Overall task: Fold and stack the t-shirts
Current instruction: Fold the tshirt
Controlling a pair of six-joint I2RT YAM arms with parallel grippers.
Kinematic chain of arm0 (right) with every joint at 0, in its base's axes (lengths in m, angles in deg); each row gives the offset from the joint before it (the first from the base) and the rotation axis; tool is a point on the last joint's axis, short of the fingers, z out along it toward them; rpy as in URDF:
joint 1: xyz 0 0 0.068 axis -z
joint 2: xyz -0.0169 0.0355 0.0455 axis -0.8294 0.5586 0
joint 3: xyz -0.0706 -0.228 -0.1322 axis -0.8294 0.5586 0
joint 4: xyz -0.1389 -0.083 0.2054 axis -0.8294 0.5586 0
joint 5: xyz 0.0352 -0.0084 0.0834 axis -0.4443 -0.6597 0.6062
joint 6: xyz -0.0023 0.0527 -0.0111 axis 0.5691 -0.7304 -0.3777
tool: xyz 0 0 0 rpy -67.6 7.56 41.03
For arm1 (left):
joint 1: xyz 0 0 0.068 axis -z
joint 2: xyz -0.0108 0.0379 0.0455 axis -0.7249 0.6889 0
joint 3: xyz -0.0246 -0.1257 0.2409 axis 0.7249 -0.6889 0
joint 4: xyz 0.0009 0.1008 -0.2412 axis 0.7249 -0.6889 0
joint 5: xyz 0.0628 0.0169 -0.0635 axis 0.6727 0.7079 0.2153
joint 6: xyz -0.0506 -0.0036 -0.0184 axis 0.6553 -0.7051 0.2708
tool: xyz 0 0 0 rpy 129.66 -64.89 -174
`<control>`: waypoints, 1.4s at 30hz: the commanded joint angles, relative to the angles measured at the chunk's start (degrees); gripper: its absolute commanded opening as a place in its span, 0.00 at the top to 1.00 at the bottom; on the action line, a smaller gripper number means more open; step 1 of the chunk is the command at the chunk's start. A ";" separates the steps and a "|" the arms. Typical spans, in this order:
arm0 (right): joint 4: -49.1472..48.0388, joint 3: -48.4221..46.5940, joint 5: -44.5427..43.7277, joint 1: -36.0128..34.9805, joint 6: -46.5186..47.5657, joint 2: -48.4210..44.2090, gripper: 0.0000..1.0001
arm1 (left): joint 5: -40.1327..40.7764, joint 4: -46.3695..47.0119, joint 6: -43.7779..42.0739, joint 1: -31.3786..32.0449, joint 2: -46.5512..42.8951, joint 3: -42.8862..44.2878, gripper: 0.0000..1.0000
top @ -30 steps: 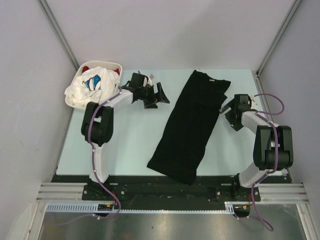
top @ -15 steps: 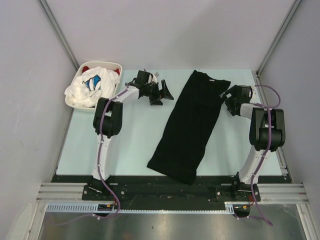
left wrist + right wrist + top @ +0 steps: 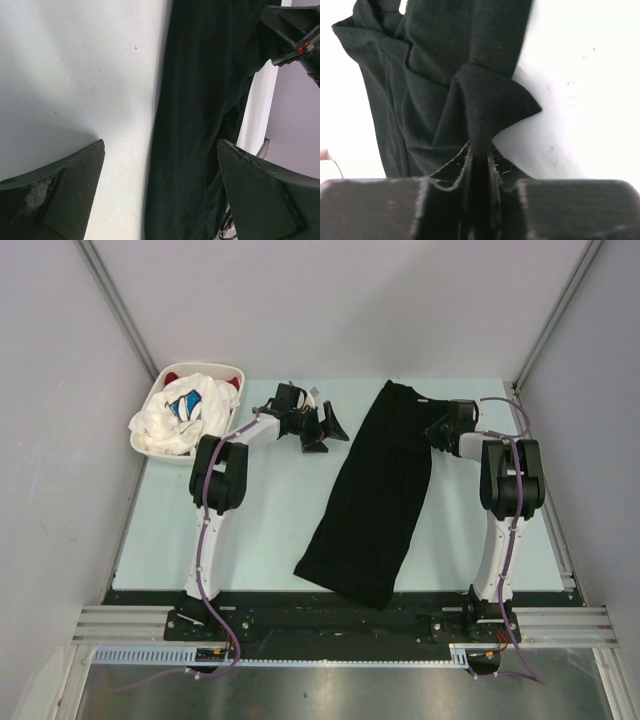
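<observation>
My right gripper [image 3: 438, 430] has swung in onto the black tee [image 3: 380, 495] mid-table; only its wrist view shows a fold pinched. Left gripper [image 3: 326, 427] gapes above table [image 3: 250, 530]; basket [image 3: 215, 367] far left.

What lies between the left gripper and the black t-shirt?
Only bare table; the top external view shows the open left gripper short of the black t-shirt, apart from its edge.

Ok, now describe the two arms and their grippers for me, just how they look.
Both the left arm and the right arm have slim white links joined by bulky black joint housings, with a purple cable running along each. The left gripper and the right gripper are matte black, with broad wedge-shaped fingers. One left finger shows a grey scuffed patch.
</observation>
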 commanded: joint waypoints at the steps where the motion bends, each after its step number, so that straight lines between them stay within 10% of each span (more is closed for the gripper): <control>1: 10.13 -6.47 -0.54 -2.21 1.91 4.56 1.00 | -1.20 0.61 0.19 -0.55 -2.01 -1.49 0.00; 14: 27.12 -37.77 -0.71 -11.70 6.40 20.38 1.00 | -0.23 3.34 0.28 -3.53 -8.07 -9.86 0.00; 33: 33.71 -39.10 -6.60 -3.71 16.06 20.29 0.99 | -0.06 5.45 1.07 -4.24 -11.68 -13.55 0.00; 37: 33.99 -43.42 -7.30 -3.62 18.18 21.53 0.67 | 0.20 6.85 1.51 -4.15 -12.90 -15.39 0.00; 40: 32.32 -44.47 -8.00 -3.88 19.67 20.66 0.06 | 0.56 6.51 1.34 -4.15 -14.13 -16.88 0.00; 42: 31.70 -45.26 -8.62 -3.88 20.81 19.96 0.00 | 0.73 6.77 1.60 -4.15 -16.06 -18.98 0.00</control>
